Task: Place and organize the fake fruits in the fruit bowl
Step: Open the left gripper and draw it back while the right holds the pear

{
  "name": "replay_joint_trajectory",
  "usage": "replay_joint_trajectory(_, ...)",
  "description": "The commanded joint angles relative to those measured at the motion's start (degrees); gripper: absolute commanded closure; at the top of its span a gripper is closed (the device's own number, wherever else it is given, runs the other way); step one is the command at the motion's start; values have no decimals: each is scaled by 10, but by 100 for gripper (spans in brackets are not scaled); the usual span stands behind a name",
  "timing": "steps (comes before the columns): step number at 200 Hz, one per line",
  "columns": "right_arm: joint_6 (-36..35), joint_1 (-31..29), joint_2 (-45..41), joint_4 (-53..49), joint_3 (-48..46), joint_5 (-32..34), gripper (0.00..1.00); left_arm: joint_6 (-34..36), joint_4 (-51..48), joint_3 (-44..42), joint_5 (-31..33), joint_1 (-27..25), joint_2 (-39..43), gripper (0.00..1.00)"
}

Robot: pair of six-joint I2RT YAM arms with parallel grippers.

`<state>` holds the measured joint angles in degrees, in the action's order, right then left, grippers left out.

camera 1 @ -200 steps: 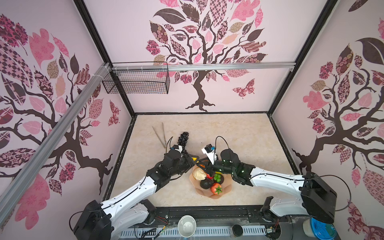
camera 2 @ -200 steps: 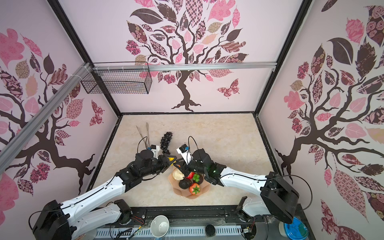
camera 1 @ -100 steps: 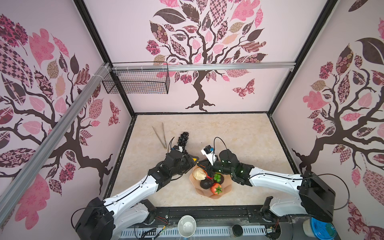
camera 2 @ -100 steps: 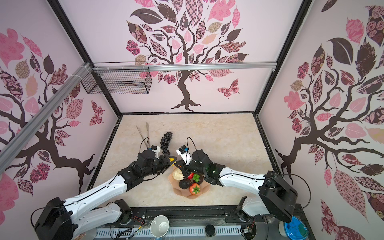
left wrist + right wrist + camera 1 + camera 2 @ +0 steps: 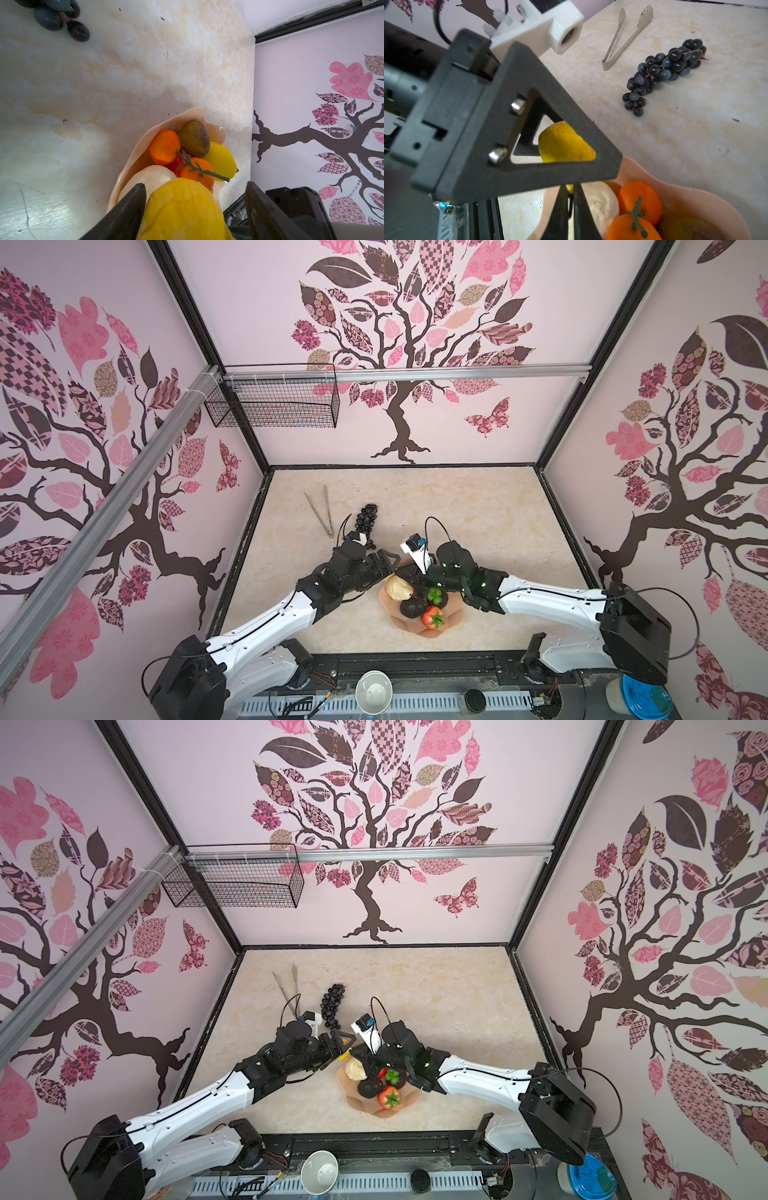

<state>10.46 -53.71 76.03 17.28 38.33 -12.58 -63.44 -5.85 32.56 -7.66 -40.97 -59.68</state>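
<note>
The peach-pink fruit bowl [image 5: 453, 618] [image 5: 133, 158] holds a cream pear [image 5: 397, 588], two oranges [image 5: 165, 147], a lemon [image 5: 222, 160], an avocado [image 5: 411, 608] and a red fruit [image 5: 432, 617]. Both grippers meet over its far left rim. A small yellow pear [image 5: 182, 207] [image 5: 564, 143] sits between the open jaws of my left gripper [image 5: 195, 184] [image 5: 390, 566], with a gap on one side. My right gripper [image 5: 570, 188] [image 5: 409, 574] is shut with a bit of that yellow pear pinched at its tips. The black grape bunch [image 5: 366, 516] [image 5: 662, 72] lies on the table beyond the bowl.
Thin tongs [image 5: 320, 510] [image 5: 623, 35] lie on the table left of the grapes. A wire basket [image 5: 272, 402] hangs on the back wall. A white cup [image 5: 374, 691] stands outside the front edge.
My left jaws have opened wider around the yellow pear. My right jaws have closed onto its end. Both arms have barely shifted.
</note>
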Motion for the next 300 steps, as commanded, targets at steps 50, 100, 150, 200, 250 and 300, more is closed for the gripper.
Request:
replay_joint_trajectory(50, 4, -8, -80, -126, 18, -3, 95, 106, -66, 43, 61, 20, 60, 9)
replay_joint_trajectory(100, 9, -36, -131, -246, 31, 14, 95, 150, -111, 22, 91, 92, 103, 9)
replay_joint_trajectory(150, 25, -80, -130, -267, 32, 22, 96, 176, -120, 25, 128, 92, 97, 9)
replay_joint_trajectory(200, 35, -102, -101, -251, 31, 35, 96, 172, -112, 12, 125, 92, 91, 9)
replay_joint_trajectory(250, 40, -107, -75, -242, 25, 43, 96, 168, -107, 5, 126, 93, 91, 9)
replay_joint_trajectory(300, 46, -110, -54, -231, 20, 58, 96, 165, -102, 0, 123, 93, 90, 9)
